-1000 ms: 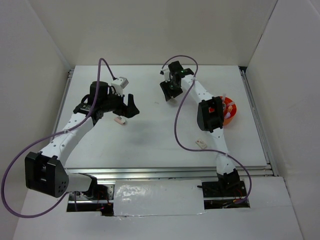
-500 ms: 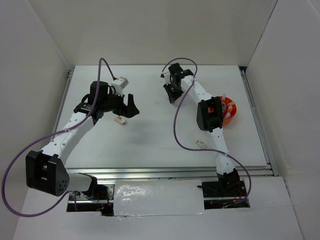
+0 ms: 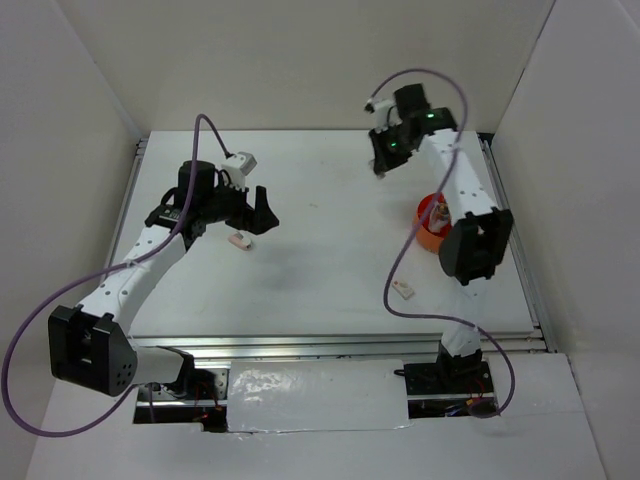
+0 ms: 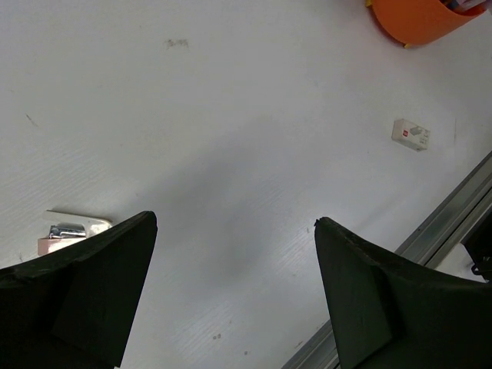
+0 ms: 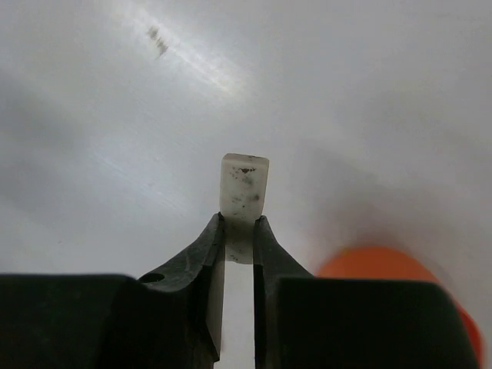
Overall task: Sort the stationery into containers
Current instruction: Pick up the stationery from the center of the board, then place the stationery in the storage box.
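**White block in the right hand — tub is next**

My right gripper [image 5: 240, 231] is clamped on a white block [image 5: 245, 188]. The block stands upright between the fingertips, its speckled top poking out past them, and it is held clear of the table [image 3: 300, 290]. I judge the pick to be done and the carry to be the step in hand.

Nearest that hand is the orange tub [image 5: 400, 277], which sits below and off to the right of the fingers, apart from them. From above, the tub is on the near side of the hand, partly hidden by the arm's own forearm. The next move calls for swinging back over the rim and coming down a little. I should part the jaws only once the block is inside the wall, since it is small and could bounce out.

Further off, my left gripper [image 4: 231, 254] hangs high over the table with its jaws spread wide and nothing between them. A pink block [image 4: 58, 244] lies just outside its left finger — not between the two, so that hand must shift sideways before closing. Well beyond its right finger, toward the tub, a loose white block [image 4: 410, 134] waits on the table.
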`<state>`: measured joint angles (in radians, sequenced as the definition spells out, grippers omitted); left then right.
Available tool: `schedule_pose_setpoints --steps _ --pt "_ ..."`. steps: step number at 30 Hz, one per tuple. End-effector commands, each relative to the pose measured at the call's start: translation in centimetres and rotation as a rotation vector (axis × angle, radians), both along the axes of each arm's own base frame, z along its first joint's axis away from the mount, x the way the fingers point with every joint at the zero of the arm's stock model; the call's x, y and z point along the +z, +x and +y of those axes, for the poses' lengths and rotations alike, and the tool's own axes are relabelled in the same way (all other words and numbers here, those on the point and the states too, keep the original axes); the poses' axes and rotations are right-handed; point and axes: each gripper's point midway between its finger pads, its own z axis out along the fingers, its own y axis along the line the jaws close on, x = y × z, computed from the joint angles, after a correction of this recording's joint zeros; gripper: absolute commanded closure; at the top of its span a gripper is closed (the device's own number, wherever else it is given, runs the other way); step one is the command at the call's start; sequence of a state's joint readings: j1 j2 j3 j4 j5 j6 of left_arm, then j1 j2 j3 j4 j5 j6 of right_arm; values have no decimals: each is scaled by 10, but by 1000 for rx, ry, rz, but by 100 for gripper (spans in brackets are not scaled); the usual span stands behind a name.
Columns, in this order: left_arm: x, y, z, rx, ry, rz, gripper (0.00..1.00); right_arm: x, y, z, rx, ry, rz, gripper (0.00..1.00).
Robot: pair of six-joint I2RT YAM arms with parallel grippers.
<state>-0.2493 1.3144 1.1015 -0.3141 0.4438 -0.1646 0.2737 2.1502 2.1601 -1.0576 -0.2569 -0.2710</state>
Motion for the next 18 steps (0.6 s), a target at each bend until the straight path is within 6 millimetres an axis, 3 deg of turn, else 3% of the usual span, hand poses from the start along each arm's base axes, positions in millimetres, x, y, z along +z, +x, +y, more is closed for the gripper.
schedule_pose_setpoints --steps 1,5,11,18 --pt "19 -4 -8 -26 -37 -55 4 98 -19 -65 -53 -8 -172 100" --pt "20 -4 -14 -40 -45 -51 5 106 -29 -112 -87 -90 -195 100" --pt "23 -5 -15 -44 -42 -59 5 91 -34 -157 -140 -120 -141 100" --pt "18 -11 -13 -45 -29 -53 4 78 -54 -169 -132 -85 -54 100"
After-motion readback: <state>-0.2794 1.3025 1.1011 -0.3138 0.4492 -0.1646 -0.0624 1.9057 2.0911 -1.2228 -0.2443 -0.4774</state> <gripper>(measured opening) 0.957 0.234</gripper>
